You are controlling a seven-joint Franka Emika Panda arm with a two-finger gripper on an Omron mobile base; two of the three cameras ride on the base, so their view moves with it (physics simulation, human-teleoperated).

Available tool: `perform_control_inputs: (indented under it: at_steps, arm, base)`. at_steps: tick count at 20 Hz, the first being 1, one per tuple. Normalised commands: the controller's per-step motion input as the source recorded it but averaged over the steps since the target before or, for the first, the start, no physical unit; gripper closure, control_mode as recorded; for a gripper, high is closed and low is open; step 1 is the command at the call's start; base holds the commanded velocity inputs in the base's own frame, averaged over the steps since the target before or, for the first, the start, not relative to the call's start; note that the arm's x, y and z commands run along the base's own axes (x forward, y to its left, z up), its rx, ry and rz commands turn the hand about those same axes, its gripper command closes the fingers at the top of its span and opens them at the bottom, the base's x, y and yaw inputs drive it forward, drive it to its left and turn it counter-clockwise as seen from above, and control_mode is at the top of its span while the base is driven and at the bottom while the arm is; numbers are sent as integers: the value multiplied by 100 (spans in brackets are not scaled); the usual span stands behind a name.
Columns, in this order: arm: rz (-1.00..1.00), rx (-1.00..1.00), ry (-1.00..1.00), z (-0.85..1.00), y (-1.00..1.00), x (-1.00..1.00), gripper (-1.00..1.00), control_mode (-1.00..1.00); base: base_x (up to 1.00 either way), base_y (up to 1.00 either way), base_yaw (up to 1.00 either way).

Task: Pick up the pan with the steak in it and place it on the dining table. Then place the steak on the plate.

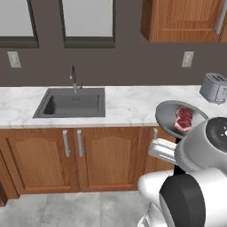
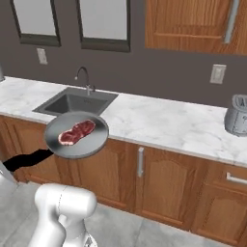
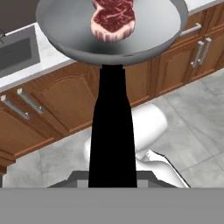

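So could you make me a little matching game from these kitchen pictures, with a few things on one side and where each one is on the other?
Things:
1. slab of raw red-pink steak
2. round grey metal pan with a black handle
3. silver toaster
4. curved metal tap

Places:
A. held up in the air in front of the wooden cabinets
B. behind the grey sink
C. lying in the pan
D. standing on the marble worktop, far right

Pairs: 1-C, 2-A, 3-D, 4-B
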Motion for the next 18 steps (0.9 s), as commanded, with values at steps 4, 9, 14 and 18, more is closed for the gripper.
perform_control_inputs:
  at_steps: [4, 9, 14, 18]
  arm:
    - [0, 0, 0, 0, 0, 0, 100, 100]
    - [0, 0, 0, 0, 0, 0, 100, 100]
    - [0, 0, 0, 0, 0, 0, 100, 100]
    - [0, 0, 0, 0, 0, 0, 100, 100]
  base:
    - [-11, 61, 10]
    - [-26, 38, 34]
    - [-6, 4, 50]
    - [-4, 0, 50]
